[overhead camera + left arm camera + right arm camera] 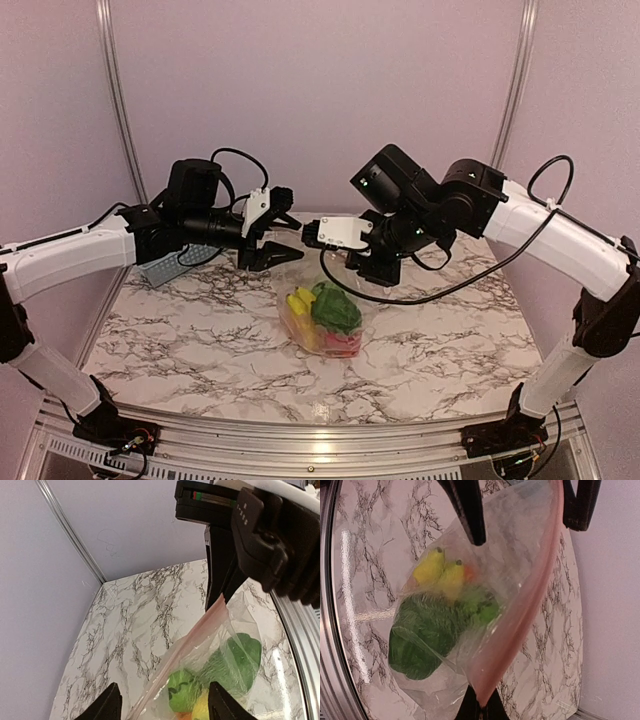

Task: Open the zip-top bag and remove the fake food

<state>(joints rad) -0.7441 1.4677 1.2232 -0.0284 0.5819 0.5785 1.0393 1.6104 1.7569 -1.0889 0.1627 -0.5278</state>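
Right pincer (480, 702) pinches the zip-top bag (520, 555) — left pincer (165, 686) gapes wide.

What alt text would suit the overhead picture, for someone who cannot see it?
A robot's right gripper pinches the top of a clear bag of fake food over a marble table, with the open left gripper facing it. A blue basket sits further left, partly hidden.
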